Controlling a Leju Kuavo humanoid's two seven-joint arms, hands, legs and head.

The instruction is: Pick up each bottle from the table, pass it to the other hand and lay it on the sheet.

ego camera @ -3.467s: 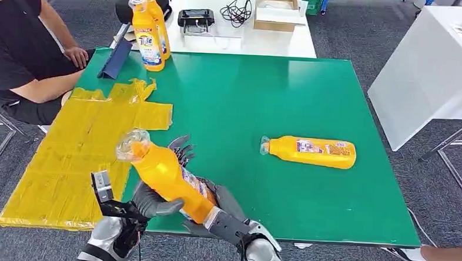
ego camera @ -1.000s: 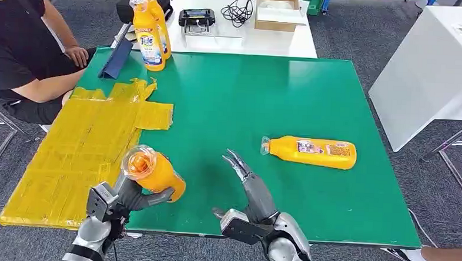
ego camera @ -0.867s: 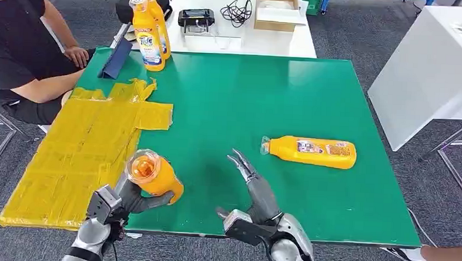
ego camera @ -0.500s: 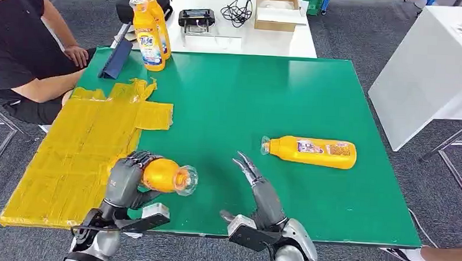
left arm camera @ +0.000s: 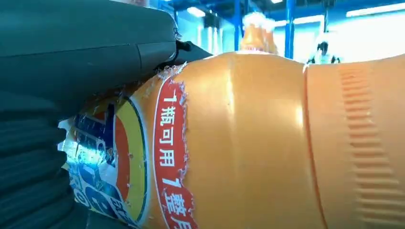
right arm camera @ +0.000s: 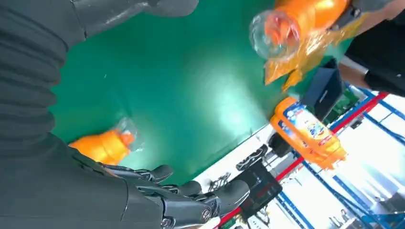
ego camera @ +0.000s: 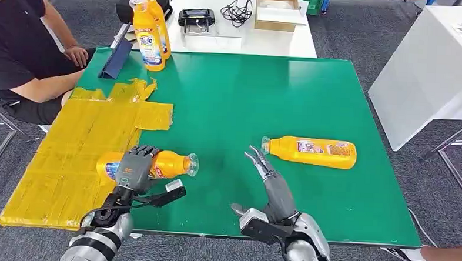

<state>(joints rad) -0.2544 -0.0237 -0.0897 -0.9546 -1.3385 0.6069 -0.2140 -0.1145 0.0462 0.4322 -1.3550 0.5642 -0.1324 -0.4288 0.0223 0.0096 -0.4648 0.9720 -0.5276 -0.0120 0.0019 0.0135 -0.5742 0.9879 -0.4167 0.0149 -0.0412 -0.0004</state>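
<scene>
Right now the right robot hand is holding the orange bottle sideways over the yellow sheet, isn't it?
Not quite: it is the left robot hand that holds the orange bottle sideways over the yellow sheet. The head view shows it; the right robot hand is open and holds nothing.

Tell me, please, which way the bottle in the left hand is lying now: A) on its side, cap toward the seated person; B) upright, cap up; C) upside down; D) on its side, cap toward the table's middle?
D: the left hand holds the bottle sideways, cap toward the table's middle.
</scene>
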